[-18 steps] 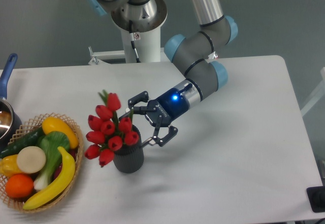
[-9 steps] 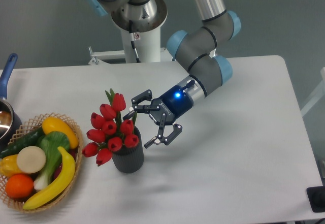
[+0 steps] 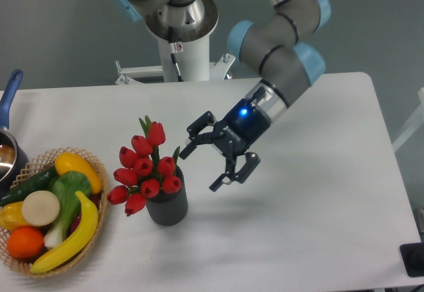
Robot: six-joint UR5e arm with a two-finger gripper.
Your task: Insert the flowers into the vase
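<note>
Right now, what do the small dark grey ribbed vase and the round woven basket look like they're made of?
The small dark grey ribbed vase looks like matte ceramic or plastic: its surface is dull with no glare, and it cannot be told which. The round woven basket looks like tan wicker or rattan, with plaited strands showing along its rim.

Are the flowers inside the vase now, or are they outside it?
Inside. The flowers rise out of the mouth of the upright vase, and the gripper is open beside them, touching nothing.
</note>
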